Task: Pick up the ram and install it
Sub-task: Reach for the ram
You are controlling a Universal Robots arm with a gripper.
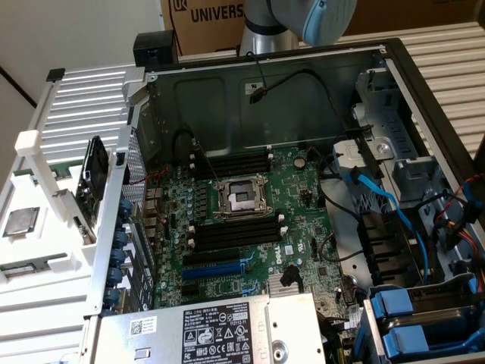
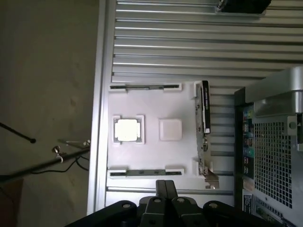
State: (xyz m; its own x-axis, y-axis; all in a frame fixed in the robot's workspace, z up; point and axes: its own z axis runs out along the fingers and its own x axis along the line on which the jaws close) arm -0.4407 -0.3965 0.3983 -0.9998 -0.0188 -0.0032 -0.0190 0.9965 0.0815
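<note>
Wrist view: white plastic tray (image 2: 152, 106), matte and square, on a ribbed aluminium table (image 2: 165, 42). Square silver CPU (image 2: 129, 130) seated in the tray. Ram (image 2: 146, 172) standing edge-on between 2 white clips along the tray's side nearest the jaws, a thin dark strip. Black gripper (image 2: 165, 183) just beyond that side, jaws clenched together on nothing, apart from the ram.

Exterior view: same tray to the exterior view's left of an open metal case (image 1: 394, 91) with a green motherboard (image 1: 250, 227). Ram along the tray's nearest edge.
</note>
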